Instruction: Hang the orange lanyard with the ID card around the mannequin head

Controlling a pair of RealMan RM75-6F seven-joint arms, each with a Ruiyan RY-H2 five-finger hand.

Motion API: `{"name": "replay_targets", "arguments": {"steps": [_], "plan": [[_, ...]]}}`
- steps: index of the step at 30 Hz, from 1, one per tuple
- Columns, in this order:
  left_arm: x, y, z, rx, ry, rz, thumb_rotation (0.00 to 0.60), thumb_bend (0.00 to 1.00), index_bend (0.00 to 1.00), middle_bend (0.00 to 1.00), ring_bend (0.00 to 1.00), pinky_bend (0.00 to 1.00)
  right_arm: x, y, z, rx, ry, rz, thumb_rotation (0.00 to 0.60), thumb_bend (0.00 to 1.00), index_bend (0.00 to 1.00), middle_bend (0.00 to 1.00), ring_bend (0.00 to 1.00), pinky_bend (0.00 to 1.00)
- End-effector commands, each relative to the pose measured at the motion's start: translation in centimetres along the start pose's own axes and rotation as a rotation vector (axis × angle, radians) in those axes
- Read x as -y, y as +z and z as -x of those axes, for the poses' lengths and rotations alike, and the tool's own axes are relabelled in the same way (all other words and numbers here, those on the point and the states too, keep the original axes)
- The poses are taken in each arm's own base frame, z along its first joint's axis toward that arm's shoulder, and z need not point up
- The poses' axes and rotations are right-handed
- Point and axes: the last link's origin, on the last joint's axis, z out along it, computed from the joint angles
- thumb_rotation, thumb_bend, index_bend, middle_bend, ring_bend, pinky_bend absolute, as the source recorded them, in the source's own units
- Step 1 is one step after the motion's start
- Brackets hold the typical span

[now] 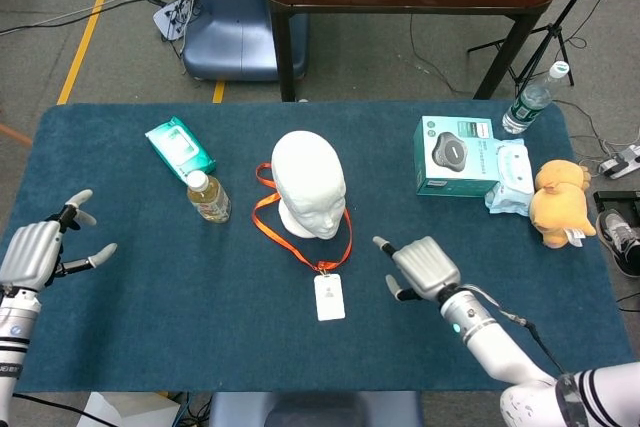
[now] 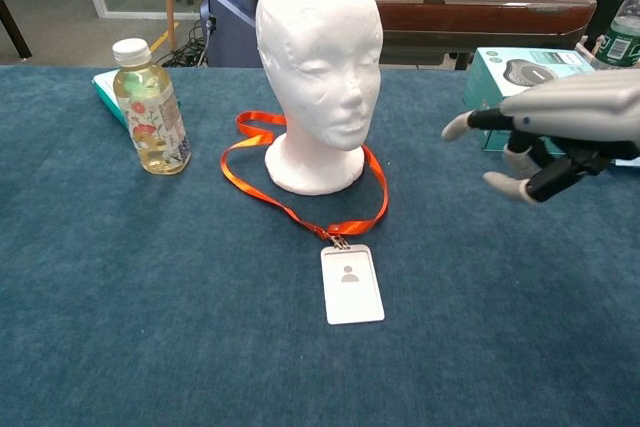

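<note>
The white mannequin head [image 1: 309, 185] [image 2: 318, 57] stands upright mid-table. The orange lanyard [image 1: 268, 215] [image 2: 262, 190] loops around its base, lying on the cloth. Its white ID card [image 1: 329, 297] [image 2: 351, 284] lies flat in front of the head. My right hand [image 1: 422, 267] [image 2: 553, 134] hovers to the right of the card, fingers spread, holding nothing. My left hand [image 1: 38, 248] is at the table's left edge, fingers apart and empty; the chest view does not show it.
A bottle of yellow drink [image 1: 208, 196] [image 2: 151, 107] stands left of the head, a green wipes pack [image 1: 180, 145] behind it. At the right are a teal box [image 1: 453, 155] [image 2: 540, 99], a white wipes pack [image 1: 511, 176], a plush toy [image 1: 558, 203] and a water bottle [image 1: 533, 98].
</note>
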Motion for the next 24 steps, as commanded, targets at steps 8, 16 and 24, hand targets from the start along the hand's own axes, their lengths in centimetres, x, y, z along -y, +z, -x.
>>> {"name": "replay_targets", "arguments": {"steps": [8,16,24], "plan": [[1.1,-0.6,0.1,-0.034,0.018,-0.028,0.283,0.12,0.06,0.35,0.34,0.49,-7.3,-4.4,0.8,-0.172,0.037,0.236,0.361,0.42,0.1,0.46,0.39,0.56],[2.4,-1.9,0.5,-0.09,0.054,-0.039,0.329,0.12,0.06,0.3,0.28,0.37,-10.9,-7.5,2.7,-0.299,0.086,0.33,0.362,0.3,0.1,0.33,0.25,0.42],[3.3,-4.3,1.8,-0.116,0.056,-0.052,0.344,0.12,0.06,0.29,0.27,0.34,-12.6,-10.3,5.0,-0.325,0.086,0.39,0.36,0.28,0.1,0.32,0.24,0.41]]}}
